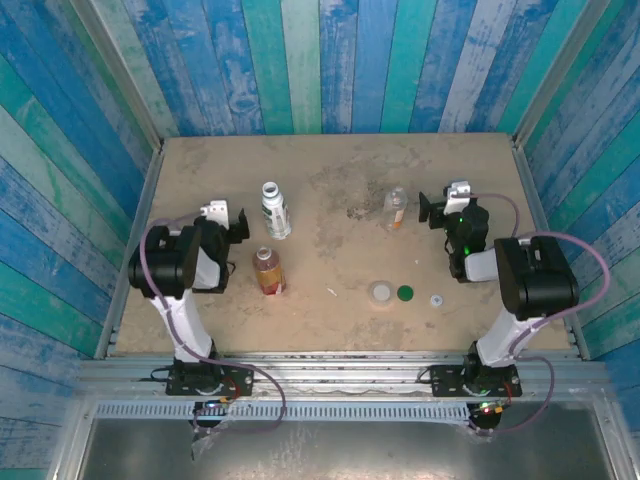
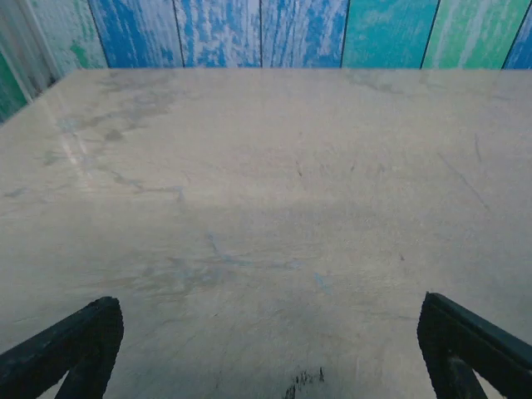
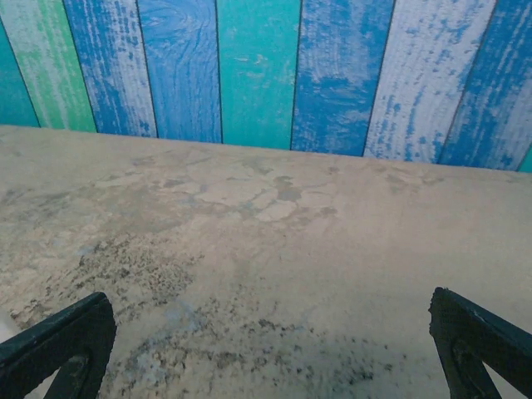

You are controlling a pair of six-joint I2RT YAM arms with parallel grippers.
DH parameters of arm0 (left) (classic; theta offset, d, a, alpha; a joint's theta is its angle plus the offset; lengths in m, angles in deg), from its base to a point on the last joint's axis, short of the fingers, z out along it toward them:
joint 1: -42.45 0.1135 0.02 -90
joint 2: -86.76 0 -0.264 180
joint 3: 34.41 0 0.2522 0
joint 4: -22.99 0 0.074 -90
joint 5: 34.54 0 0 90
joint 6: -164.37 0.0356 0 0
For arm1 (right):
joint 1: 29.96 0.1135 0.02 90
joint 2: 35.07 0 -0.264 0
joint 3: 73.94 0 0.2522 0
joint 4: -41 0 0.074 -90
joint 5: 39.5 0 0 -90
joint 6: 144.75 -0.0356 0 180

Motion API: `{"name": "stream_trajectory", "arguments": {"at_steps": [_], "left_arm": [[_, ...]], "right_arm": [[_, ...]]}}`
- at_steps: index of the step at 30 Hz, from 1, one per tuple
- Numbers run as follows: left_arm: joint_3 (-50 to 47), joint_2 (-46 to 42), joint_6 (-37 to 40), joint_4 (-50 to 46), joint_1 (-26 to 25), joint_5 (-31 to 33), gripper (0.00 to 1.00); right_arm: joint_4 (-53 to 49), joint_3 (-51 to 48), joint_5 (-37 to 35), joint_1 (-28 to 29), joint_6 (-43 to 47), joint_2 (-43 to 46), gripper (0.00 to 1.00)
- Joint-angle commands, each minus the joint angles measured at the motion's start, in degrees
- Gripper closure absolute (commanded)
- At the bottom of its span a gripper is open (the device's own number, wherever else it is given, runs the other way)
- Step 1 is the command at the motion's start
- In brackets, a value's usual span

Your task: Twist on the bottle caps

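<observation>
While nothing is held, the left gripper [image 1: 222, 218] and right gripper [image 1: 452, 205] are spread wide, the bottles [image 1: 275, 210] stood between them.

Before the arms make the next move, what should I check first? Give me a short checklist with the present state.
1. left gripper open, empty: ok.
2. right gripper open, empty: ok.
3. white-labelled bottle, amber bottle, clear bottle standing: ok.
4. translucent cap, green cap, tiny cap loose on the table: ok.
5. caps lying open side down: cannot tell.
</observation>
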Motion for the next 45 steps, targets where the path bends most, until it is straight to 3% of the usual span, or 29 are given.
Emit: {"name": "stream_trajectory", "arguments": {"at_steps": [1, 29, 32, 38, 45], "left_arm": [[-8.4, -21.1, -1.2, -8.2, -0.6, 2.3, 0.06], [-8.1, -21.2, -1.1, -8.8, -0.7, 2.2, 0.06], [-7.8, -24.6, 0.2, -12.1, -1.0, 0.4, 0.06], [-8.9, -39.1, -0.3, -20.4, -4.5, 9.9, 0.06], [-7.8, -56.1, -1.1, -28.3, -14.8, 19.8, 0.06]], "right_arm": [[-17.8, -4.7, -7.1, 0.1, 2.8, 10.7, 0.0], [-17.4, -5.1, -6.7, 0.0, 2.9, 11.1, 0.0], [-20.3, -5.3, -6.9, 0.0, 3.0, 15.6, 0.0], [-31.9, -6.2, -5.9, 0.3, 2.2, 33.3, 0.0], [-49.7, -1.3, 3.3, 3.5, 1.7, 52.8, 0.0]]}}
